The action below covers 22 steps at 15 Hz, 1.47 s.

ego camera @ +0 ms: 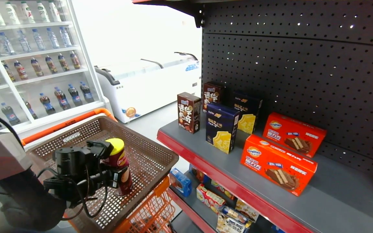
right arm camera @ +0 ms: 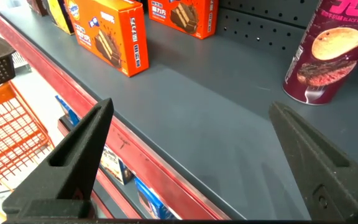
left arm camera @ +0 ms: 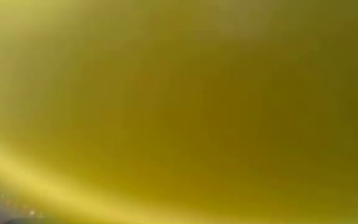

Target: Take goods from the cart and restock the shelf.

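The yellow-lidded chip can [ego camera: 120, 165] stands upright in the brown cart basket [ego camera: 147, 152], pinched at mid-height by the left tool [ego camera: 113, 177]. Its arm lies roughly level, coming in from the basket's near side. The right tool [right arm camera: 191, 107] hangs spread above the grey shelf [right arm camera: 216, 112], pointing nearly level. Beyond its fingers stand a maroon can [right arm camera: 328, 50] and orange boxes [right arm camera: 110, 37].

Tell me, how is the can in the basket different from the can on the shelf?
The basket can is red with a yellow lid; the shelf can is maroon-purple. The basket can is gripped by the left gripper; the shelf can stands free. Both are upright tubes.
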Available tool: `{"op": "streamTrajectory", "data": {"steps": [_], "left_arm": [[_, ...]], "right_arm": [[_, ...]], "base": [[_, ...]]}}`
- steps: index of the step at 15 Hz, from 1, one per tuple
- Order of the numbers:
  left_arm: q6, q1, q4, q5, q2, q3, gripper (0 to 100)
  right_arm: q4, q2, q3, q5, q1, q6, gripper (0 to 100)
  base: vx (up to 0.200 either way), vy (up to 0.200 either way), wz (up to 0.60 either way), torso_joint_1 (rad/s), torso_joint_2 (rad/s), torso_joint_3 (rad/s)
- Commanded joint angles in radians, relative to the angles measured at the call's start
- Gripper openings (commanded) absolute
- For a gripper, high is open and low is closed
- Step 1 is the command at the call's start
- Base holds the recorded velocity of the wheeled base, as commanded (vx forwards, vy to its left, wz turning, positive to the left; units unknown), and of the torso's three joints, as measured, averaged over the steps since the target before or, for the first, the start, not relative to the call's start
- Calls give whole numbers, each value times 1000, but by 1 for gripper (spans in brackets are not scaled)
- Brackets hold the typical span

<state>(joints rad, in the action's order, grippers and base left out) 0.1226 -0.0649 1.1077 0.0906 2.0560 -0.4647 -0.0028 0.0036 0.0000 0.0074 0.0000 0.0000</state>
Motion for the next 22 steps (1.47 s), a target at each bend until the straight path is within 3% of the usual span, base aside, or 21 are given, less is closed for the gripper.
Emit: {"op": "streamTrajectory", "data": {"steps": [1,3,7,11,13,15,18,22], "left_arm": [[-55,-3,-118,-3,-255,20,0],[-75,0,-203,-8,-387,17,0],[-78,2,-611,0,-905,51,0],[-58,4,-632,1,-1244,190,0],[-64,2,-646,-75,-1404,264,0],[-64,-3,-684,-72,-1490,282,0],[-64,-3,-848,-31,-1726,287,0],[-66,2,-865,-32,-1814,282,0]], "right_arm": [[0,1,0,0,0,0,100],[0,1,0,0,0,0,100],[0,1,0,0,0,0,100],[0,1,0,0,0,0,100],[0,1,0,0,0,0,100],[0,1,0,0,0,0,100],[0,1,0,0,0,0,100],[0,1,0,0,0,-3,100]], "base": [[0,0,0,0,0,0],[0,0,0,0,0,0],[0,0,0,0,0,0],[0,0,0,0,0,0],[0,0,0,0,0,0],[0,0,0,0,0,0],[0,0,0,0,0,0],[0,0,0,0,0,0]]}}
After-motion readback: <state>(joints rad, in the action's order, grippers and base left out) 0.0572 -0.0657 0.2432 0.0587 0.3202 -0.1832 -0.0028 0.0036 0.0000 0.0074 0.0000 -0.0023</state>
